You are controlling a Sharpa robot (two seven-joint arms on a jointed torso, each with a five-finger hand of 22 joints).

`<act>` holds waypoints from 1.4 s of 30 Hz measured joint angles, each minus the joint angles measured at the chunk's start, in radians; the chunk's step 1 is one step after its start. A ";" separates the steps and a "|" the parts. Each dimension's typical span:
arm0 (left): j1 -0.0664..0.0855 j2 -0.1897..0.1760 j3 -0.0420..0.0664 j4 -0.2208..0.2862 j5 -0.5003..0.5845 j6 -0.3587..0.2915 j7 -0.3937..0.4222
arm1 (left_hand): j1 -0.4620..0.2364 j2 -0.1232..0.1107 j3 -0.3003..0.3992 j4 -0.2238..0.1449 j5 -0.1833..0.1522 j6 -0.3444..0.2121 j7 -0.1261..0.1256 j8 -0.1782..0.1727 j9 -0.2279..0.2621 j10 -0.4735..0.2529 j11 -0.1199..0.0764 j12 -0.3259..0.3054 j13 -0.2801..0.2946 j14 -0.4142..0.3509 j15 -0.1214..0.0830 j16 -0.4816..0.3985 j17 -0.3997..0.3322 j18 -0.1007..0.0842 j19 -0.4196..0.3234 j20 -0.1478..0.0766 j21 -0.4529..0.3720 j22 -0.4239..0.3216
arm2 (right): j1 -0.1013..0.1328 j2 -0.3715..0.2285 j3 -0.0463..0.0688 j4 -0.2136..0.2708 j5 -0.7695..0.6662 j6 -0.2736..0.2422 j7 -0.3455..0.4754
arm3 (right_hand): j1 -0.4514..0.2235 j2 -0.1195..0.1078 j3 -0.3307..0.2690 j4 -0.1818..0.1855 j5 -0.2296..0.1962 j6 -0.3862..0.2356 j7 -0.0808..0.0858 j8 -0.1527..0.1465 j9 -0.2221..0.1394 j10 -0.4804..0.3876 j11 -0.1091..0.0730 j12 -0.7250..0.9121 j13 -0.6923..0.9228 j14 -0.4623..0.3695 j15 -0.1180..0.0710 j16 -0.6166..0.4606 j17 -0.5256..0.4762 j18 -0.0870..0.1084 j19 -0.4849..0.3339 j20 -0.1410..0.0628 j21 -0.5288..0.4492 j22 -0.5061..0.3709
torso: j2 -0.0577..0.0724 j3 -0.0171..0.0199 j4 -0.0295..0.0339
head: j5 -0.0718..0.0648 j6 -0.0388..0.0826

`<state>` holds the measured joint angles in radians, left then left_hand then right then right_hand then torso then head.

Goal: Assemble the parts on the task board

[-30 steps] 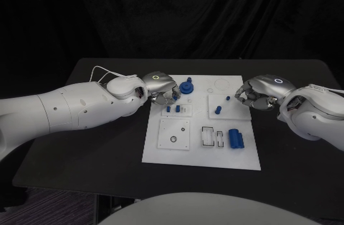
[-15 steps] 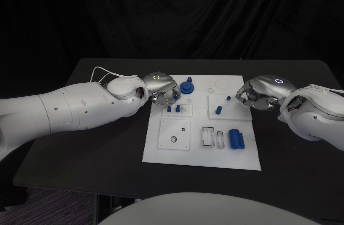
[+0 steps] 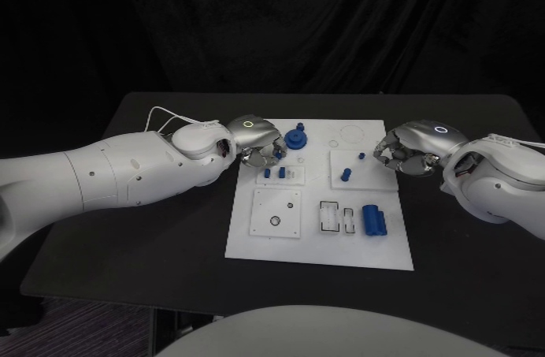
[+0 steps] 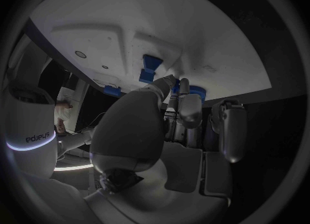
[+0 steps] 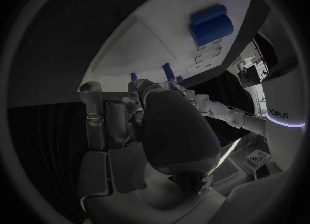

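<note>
The white task board (image 3: 319, 239) lies in the middle of the black table. My left hand (image 3: 257, 139) hovers at its far left corner with fingers curled, beside a round blue part with a peg (image 3: 296, 139). In the left wrist view the fingertips (image 4: 183, 91) hold a small blue peg near that blue part (image 4: 196, 94). Two small blue pegs (image 3: 272, 172) stand just in front of this hand. My right hand (image 3: 405, 149) is curled at the board's right edge, a little apart from a small blue peg (image 3: 361, 155), with nothing seen in it.
Another blue peg (image 3: 344, 173) stands on a raised white block. Two blue cylinders (image 3: 374, 220) lie side by side near the board's right edge, next to empty slots (image 3: 328, 217). A white block with round holes (image 3: 276, 213) sits on the board's left side.
</note>
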<state>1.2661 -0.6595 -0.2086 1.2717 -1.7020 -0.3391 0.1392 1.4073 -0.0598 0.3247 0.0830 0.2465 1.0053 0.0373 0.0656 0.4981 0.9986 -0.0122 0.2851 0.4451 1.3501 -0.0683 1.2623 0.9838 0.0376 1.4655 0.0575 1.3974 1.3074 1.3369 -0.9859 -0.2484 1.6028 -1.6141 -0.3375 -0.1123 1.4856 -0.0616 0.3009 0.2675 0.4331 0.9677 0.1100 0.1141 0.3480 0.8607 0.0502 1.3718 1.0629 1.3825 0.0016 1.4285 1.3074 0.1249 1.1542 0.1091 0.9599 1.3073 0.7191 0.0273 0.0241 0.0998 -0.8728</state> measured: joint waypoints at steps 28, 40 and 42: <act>-0.011 -0.051 -0.004 -0.003 -0.001 -0.074 -0.036 | -0.006 -0.007 0.000 0.000 -0.060 -0.327 -0.098 -0.007 -0.112 -0.061 0.028 -0.052 -0.017 -0.022 0.014 -0.008 -0.018 0.000 0.000 0.000 -0.015 0.000 | 0.000 -0.008 0.000 0.005 0.000 0.008 -0.007 | 0.000 0.000 0.003 -0.003 0.000 0.000 0.000 0.000 0.000 -0.011 0.004 0.000 -0.003 -0.007 0.000 -0.004 0.000 0.000 -0.004 0.004 -0.010 0.000 | 0.000 -0.0018 0.0012 | 0.005 0.000; -0.011 -0.120 -0.003 -0.015 0.010 -0.294 -0.059 | -0.006 -0.017 -0.048 0.011 -0.090 -0.541 -0.188 -0.010 -0.259 -0.292 0.051 -0.026 -0.005 -0.222 0.046 -0.175 -0.250 0.040 -0.155 0.032 -0.259 0.000 | 0.000 -0.030 0.000 0.018 0.000 0.007 -0.011 | 0.000 0.000 0.014 0.003 0.000 0.000 0.000 0.000 0.005 -0.155 0.009 -0.084 -0.119 -0.046 0.008 -0.039 -0.003 0.000 -0.044 0.009 -0.067 0.001 | -0.006 -0.0104 0.0056 | 0.010 0.000; -0.011 -0.129 -0.003 -0.015 0.024 -0.320 -0.056 | -0.006 -0.017 -0.060 0.012 -0.090 -0.543 -0.189 -0.010 -0.274 -0.344 0.051 -0.005 -0.001 -0.259 0.049 -0.198 -0.284 0.056 -0.190 0.037 -0.318 0.000 | 0.000 -0.032 0.000 0.021 0.000 0.007 -0.013 | 0.000 0.000 0.014 0.003 0.000 0.000 0.000 0.000 0.005 -0.174 0.009 -0.095 -0.135 -0.049 0.005 -0.039 -0.006 0.000 -0.046 0.007 -0.069 0.001 | -0.008 -0.0116 0.0069 | 0.010 0.000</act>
<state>1.2555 -0.7883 -0.2120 1.2564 -1.6778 -0.6594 0.0836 1.4010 -0.0771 0.2643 0.0952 0.1561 0.4627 -0.1520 0.0551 0.2246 0.6544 0.0392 0.2797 0.4443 1.0909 -0.0198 1.0645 0.6996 0.0933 1.2755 0.0944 1.0797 1.3074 1.3364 -1.0180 -0.2483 1.6242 -1.6139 -0.3304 -0.1253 1.4855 -0.0616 0.3148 0.2702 0.4331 0.9677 0.1100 0.1141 0.3530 0.6872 0.0591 1.2767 0.9279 1.3335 0.0065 1.3897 1.3015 0.1249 1.1079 0.1162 0.8907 1.3081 0.7111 0.0157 0.0310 0.1101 -0.8727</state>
